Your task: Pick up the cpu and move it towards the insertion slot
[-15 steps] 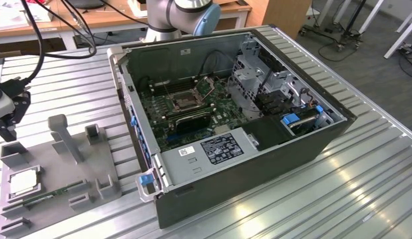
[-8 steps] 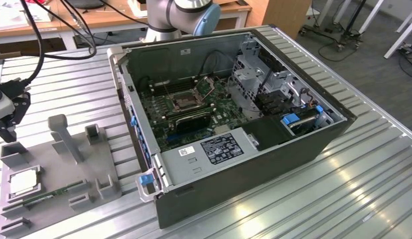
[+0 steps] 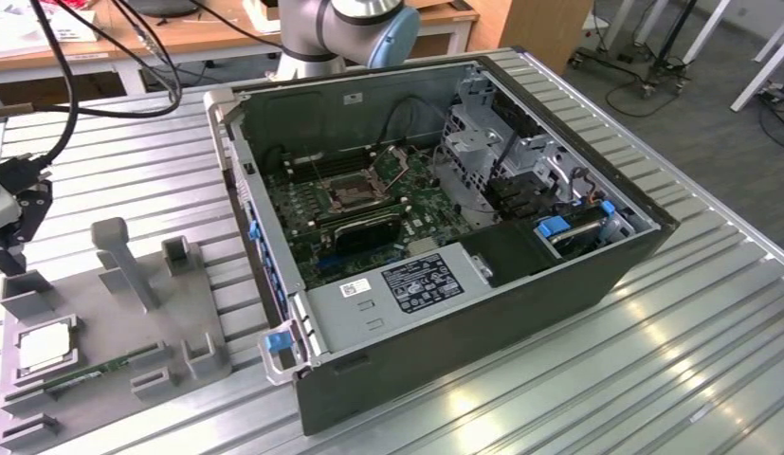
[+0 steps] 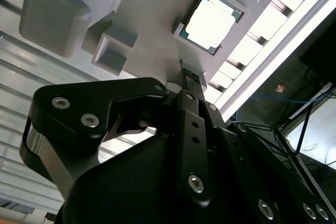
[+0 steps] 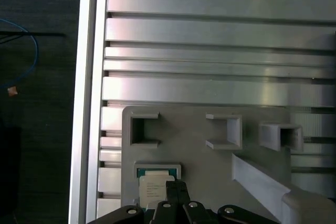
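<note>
Black gripper (image 4: 191,77) pinched shut on nothing, hanging above the cpu (image 4: 210,18). Flat, square, pale and shiny on top, lying in a square pocket of the grey plastic tray (image 3: 114,322) (blocky, with posts sticking up). Close to the counter (image 5: 210,30) edge in the first wrist view, dark floor beyond. Ribbed silver metal, lots of bare room around. Farther off in the exterior view, well apart: open computer case (image 3: 493,313), green board (image 3: 429,204) inside, insertion slot (image 3: 345,196) with its shiny frame in the middle.
</note>
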You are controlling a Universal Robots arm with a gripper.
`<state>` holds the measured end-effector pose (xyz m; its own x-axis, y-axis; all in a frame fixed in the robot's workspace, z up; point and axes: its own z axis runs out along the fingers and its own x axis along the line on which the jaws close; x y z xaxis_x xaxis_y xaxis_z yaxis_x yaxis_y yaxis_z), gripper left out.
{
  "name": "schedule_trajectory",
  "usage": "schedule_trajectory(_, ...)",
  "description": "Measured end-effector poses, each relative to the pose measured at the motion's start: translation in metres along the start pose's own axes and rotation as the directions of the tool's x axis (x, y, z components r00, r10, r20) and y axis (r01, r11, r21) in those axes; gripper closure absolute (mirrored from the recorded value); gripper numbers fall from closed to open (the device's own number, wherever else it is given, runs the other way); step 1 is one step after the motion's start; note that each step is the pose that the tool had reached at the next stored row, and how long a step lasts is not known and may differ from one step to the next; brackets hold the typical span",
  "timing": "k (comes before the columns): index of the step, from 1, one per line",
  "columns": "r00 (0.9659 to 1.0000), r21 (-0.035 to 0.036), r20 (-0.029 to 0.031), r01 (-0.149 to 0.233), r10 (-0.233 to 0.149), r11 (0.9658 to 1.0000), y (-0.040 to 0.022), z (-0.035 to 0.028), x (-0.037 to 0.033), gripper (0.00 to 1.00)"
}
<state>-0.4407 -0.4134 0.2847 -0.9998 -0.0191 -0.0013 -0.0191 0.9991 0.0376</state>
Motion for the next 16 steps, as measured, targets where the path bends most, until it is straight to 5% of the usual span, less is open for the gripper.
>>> schedule_trajectory(16, 1.0, 0.0026, 0.0, 0.0, 0.0, 1.0, -0.0058, 0.0074, 0.0053, 0.89)
